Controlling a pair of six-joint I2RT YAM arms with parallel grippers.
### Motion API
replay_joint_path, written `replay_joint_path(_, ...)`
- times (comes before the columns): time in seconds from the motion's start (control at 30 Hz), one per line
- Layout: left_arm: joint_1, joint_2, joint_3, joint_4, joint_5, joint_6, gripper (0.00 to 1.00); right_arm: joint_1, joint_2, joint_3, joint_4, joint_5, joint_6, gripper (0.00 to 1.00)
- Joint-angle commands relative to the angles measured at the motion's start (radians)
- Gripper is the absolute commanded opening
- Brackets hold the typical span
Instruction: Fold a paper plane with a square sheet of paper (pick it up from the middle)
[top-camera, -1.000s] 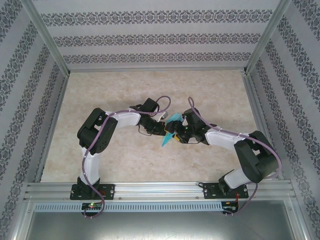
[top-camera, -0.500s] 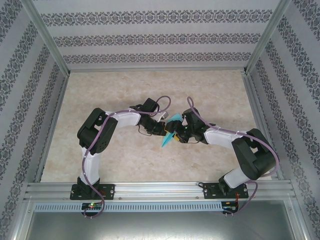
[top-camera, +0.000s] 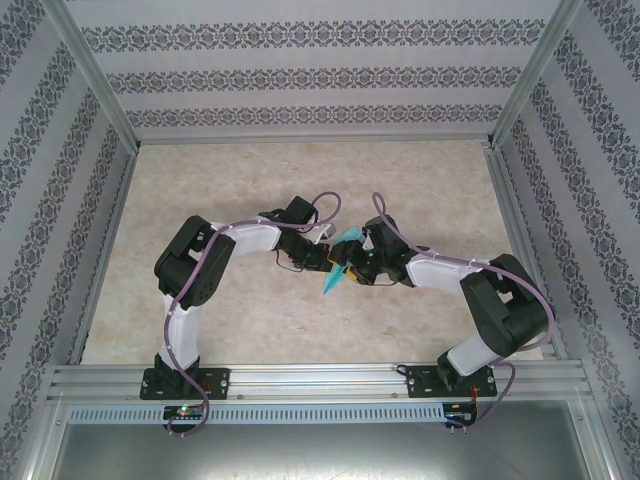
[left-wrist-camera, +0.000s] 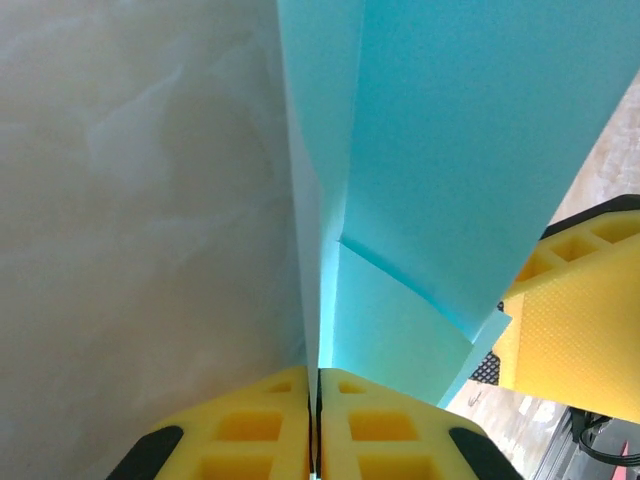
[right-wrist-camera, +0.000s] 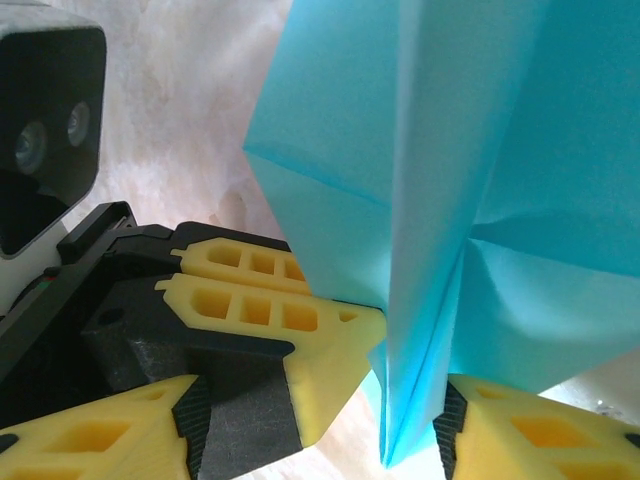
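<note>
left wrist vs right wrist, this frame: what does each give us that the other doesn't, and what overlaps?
Left wrist: an end-on look down the left gripper, shut on the paper plane, with the centre crease and a small folded flap just above the fingers.
Right wrist: the right gripper, open, with a finger on either side of the plane's lower edge, plus the left arm's camera housing.
Both: the turquoise plane, the left gripper's clamp on it, and the marble table.

No legible txt/labels anywhere.
</note>
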Motion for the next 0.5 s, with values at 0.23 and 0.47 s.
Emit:
replay_joint_path(0.23, 0.015, -0.023, -0.018, 0.075, 0.12, -0.063, 0.11, -0.012, 0.01, -0.031, -0.009, 0.028, -0.013, 0.46)
replay_joint_path(0.47, 0.039, -0.033, -0.049, 0.156, 0.18, -0.128, 0.11, -0.026, -0.019, -0.059, -0.021, 0.034, -0.015, 0.42)
